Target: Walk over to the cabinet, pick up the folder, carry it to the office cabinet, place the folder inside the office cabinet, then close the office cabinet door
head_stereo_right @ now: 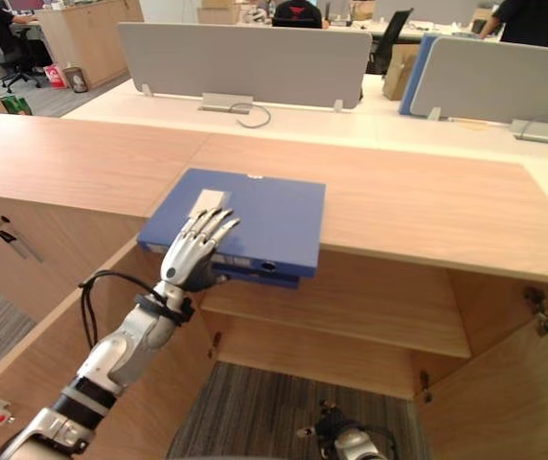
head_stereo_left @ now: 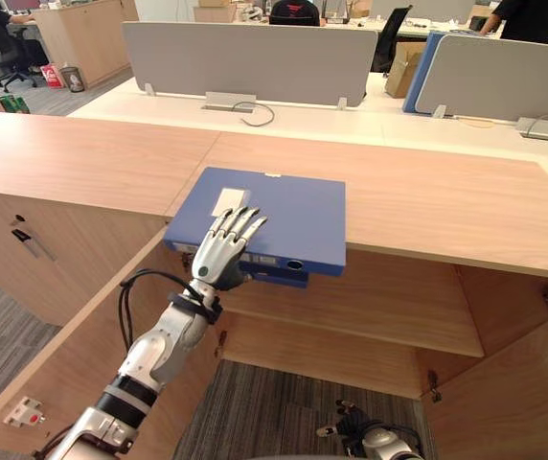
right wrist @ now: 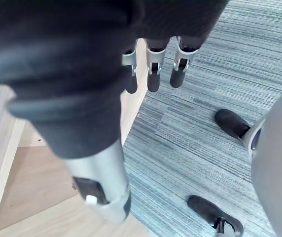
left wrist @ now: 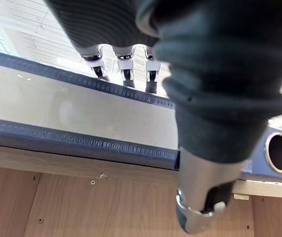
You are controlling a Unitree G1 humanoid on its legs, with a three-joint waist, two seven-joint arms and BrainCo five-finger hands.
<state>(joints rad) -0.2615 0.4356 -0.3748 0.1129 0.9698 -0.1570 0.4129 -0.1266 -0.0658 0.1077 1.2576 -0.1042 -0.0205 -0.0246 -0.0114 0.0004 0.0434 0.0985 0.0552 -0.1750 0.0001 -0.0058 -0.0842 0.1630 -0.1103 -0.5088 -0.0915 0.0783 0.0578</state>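
At the wooden tabletop's [head_stereo_left: 427, 192] edge, the left hand [head_stereo_left: 218, 254] is laying straight, spread fingers [head_stereo_left: 245, 222] on the flat, bead-edged blue folder [head_stereo_left: 298, 220].

Blue folder on pale wood.
The folder [head_stereo_left: 284, 216] is plain mid-blue with a small white label [head_stereo_left: 227, 201] on its cover, and the cabinet [head_stereo_left: 427, 196] under it is light wood with fine grain. The left hand [head_stereo_left: 218, 254] on the cover is silver with dark fingertips. Beyond the folder, flat grey screens [head_stereo_left: 250, 59] stand on a white desk [head_stereo_left: 351, 123]; below it lies thin-striped grey carpet [head_stereo_left: 264, 407].
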